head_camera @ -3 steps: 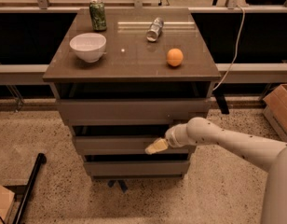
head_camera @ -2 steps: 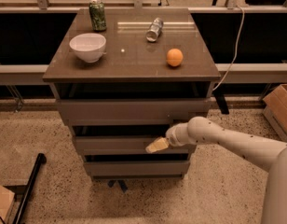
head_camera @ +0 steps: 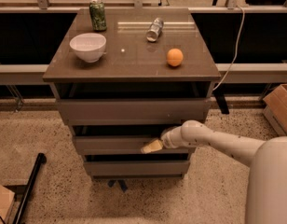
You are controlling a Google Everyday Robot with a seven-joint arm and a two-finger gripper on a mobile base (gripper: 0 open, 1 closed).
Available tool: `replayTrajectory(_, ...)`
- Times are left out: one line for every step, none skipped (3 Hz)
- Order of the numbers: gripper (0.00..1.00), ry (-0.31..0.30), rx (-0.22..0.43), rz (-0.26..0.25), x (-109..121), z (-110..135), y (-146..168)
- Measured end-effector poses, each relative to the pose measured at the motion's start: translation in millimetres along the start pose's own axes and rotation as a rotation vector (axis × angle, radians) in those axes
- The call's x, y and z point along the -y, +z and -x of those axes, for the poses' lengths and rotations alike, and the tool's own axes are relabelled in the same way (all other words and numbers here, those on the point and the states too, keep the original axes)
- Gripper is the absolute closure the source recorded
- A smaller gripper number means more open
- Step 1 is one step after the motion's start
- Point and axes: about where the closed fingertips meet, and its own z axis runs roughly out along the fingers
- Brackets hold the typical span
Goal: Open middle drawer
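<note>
The middle drawer [head_camera: 115, 145] is the second grey-brown flat front panel of the cabinet, below the taller top panel [head_camera: 132, 110] and above the lowest panel [head_camera: 134, 168]. A dark gap shows above its top edge. My gripper [head_camera: 152, 146] reaches in from the right on a white arm, and its pale yellowish tip rests against the right half of the middle drawer's front, near the upper edge.
On the cabinet top [head_camera: 134, 64] stand a white bowl [head_camera: 88, 46], a green can [head_camera: 98, 15], a tipped silver can [head_camera: 155, 29] and an orange [head_camera: 174, 57]. A cardboard box [head_camera: 279, 107] sits at the right, and a black bar [head_camera: 28, 185] lies on the floor at the left.
</note>
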Motion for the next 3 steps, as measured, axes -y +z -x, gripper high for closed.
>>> replayTrajectory(0.25, 0.053, -0.006, 0.009, 2.5, -10.2, 13.8)
replayTrajectory(0.50, 0.053, -0.006, 0.009, 1.5, -4.9, 8.4)
replayTrajectory(0.79, 0.052, -0.006, 0.009, 0.4, 1.0, 2.3)
